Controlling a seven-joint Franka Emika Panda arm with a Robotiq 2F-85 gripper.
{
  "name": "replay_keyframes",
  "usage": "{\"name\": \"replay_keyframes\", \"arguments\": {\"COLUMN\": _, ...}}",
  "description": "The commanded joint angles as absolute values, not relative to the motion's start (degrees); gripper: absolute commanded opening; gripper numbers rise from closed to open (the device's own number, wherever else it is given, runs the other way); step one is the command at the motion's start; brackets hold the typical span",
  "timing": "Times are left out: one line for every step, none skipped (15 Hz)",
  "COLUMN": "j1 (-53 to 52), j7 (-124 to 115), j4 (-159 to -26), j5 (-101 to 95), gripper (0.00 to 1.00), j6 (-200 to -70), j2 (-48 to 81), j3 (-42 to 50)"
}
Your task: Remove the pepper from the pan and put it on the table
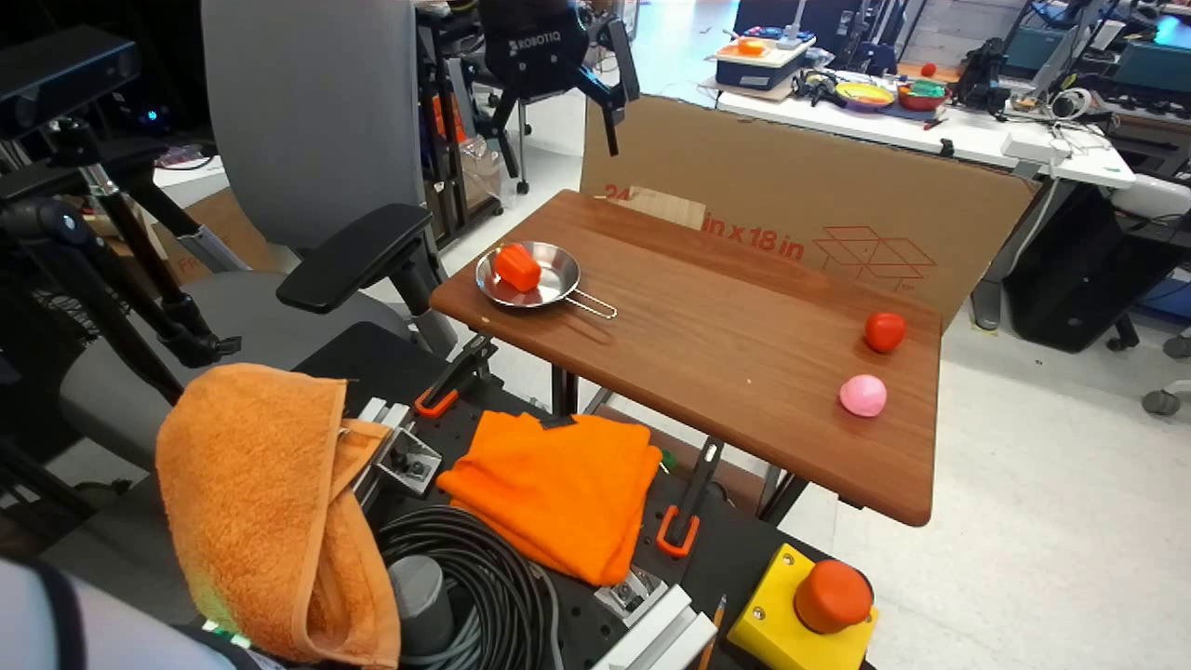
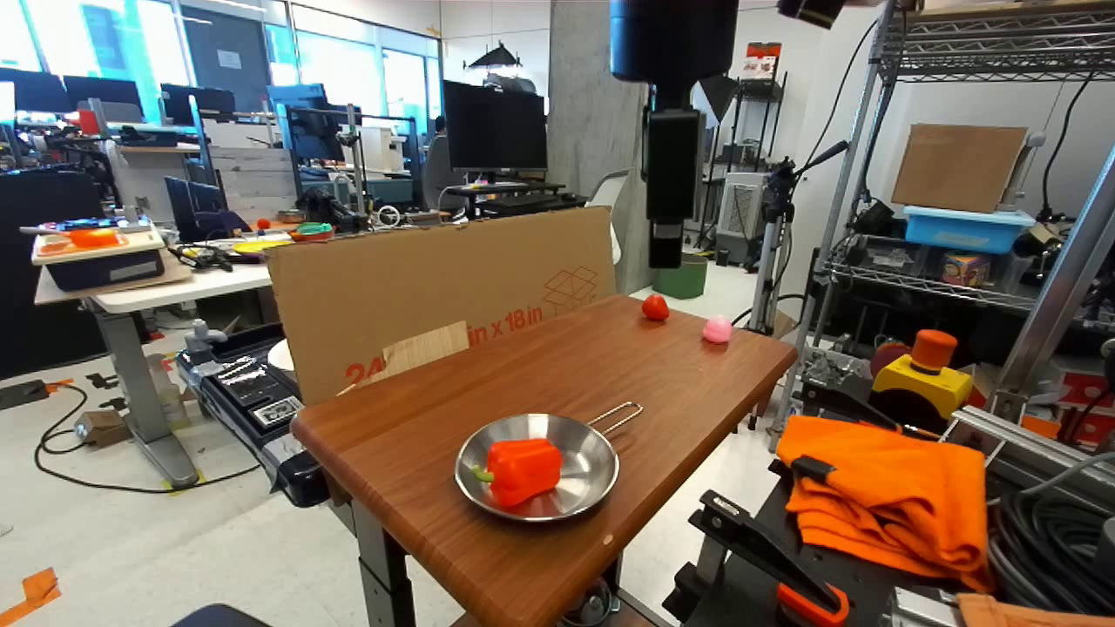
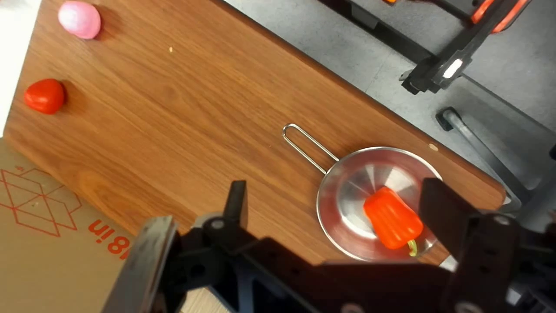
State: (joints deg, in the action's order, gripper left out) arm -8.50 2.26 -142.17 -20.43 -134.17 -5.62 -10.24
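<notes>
1. Pepper (image 3: 393, 217): one, red-orange, chunky; on its side inside the pan (image 3: 335, 208), below the pincer (image 1: 562, 160) and well apart from it. Green stem (image 2: 482, 475) distinct in an exterior view and in the wrist view; hidden or too small to tell on the pepper (image 1: 517, 268) in an exterior view.
2. Pan: silver-grey, shallow, thin wire handle (image 3: 304, 154); flat on the table (image 3: 195, 108), below the pincer. Whole rim in both exterior views; rim partly covered by a finger (image 3: 443, 208) of the pincer in the wrist view.
3. Pincer: black, spread wide, above the table. Gap between fingers (image 1: 610, 130) plain in an exterior view and in the wrist view; fingers (image 2: 665, 248) edge-on and overlapping in an exterior view. Maker's lettering (image 1: 536, 42) legible in an exterior view.
4. Red rounded piece (image 3: 44, 96) and pink rounded piece (image 3: 79, 19): on the table, near each other, well apart from the pincer, at the end away from the pan; in all three views.
5. Cardboard wall (image 2: 453, 279): upright along a long table edge; red lettering (image 2: 510, 326) partly behind the pincer in the wrist view, a longer run in both exterior views.
6. Yellow box (image 1: 772, 605) with red button (image 1: 833, 596), folded orange cloth (image 1: 558, 493): off the table, well apart from the pincer; in both exterior views.
</notes>
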Motion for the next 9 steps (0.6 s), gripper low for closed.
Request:
{"name": "replay_keyframes", "arguments": {"j1": -8.6, "j7": 4.8, "j4": -143.6, "j5": -21.5, "gripper": 1.0, "j6": -136.8, "j2": -6.5, "j3": -9.9}}
{"name": "replay_keyframes", "arguments": {"j1": -8.6, "j7": 4.8, "j4": -143.6, "j5": -21.8, "gripper": 1.0, "j6": -136.9, "j2": -6.5, "j3": -10.0}}
{"name": "replay_keyframes", "arguments": {"j1": -8.6, "j7": 4.8, "j4": -143.6, "j5": -21.9, "gripper": 1.0, "j6": -136.7, "j2": -6.5, "j3": -10.0}}
{"name": "replay_keyframes", "arguments": {"j1": -8.6, "j7": 4.7, "j4": -143.6, "j5": -21.9, "gripper": 1.0, "j6": -136.8, "j2": -6.5, "j3": -10.0}}
{"name": "replay_keyframes", "arguments": {"j1": -8.6, "j7": 4.8, "j4": -143.6, "j5": -21.7, "gripper": 1.0, "j6": -136.8, "j2": -6.5, "j3": -10.0}}
{"name": "replay_keyframes", "arguments": {"j1": -8.6, "j7": 4.8, "j4": -143.6, "j5": -21.4, "gripper": 1.0, "j6": -136.8, "j2": -6.5, "j3": -9.9}}
{"name": "replay_keyframes", "arguments": {"j1": -8.7, "j7": 4.0, "j4": -142.5, "j5": -20.8, "gripper": 1.0, "j6": -134.9, "j2": -5.6, "j3": -10.1}}
{"name": "replay_keyframes", "arguments": {"j1": -8.7, "j7": 4.0, "j4": -142.5, "j5": -20.8, "gripper": 1.0, "j6": -134.9, "j2": -5.6, "j3": -10.1}}
{"name": "replay_keyframes", "arguments": {"j1": -8.7, "j7": 4.0, "j4": -142.5, "j5": -20.8, "gripper": 1.0, "j6": -134.9, "j2": -5.6, "j3": -10.1}}
